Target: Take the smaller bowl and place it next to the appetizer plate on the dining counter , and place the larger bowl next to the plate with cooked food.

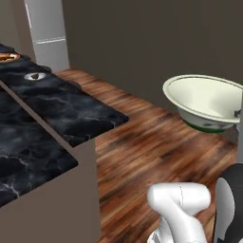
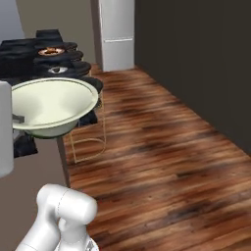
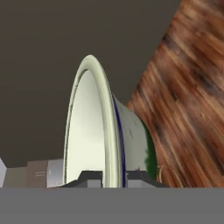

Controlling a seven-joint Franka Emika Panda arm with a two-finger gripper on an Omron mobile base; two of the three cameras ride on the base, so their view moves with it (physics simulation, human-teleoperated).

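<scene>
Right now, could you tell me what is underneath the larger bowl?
The larger bowl hangs in the gripper, shut on its rim, above wooden floor. Its far-side underside is hidden.

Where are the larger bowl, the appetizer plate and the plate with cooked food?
larger bowl (image 1: 201, 97), left base view, pale inside wall.
appetizer plate (image 1: 34, 76), left base view, white rim.
plate with cooked food (image 2: 51, 51), right base view, orange-rimmed top face.

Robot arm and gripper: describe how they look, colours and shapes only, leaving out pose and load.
The arm is glossy white, built of rounded, tube-like links with smooth bulging joints; a dark, nearly black section sits beside the white shell in the left base view. The gripper ends in two small dark grey, blocky finger tips. No cables or markings can be made out.
</scene>
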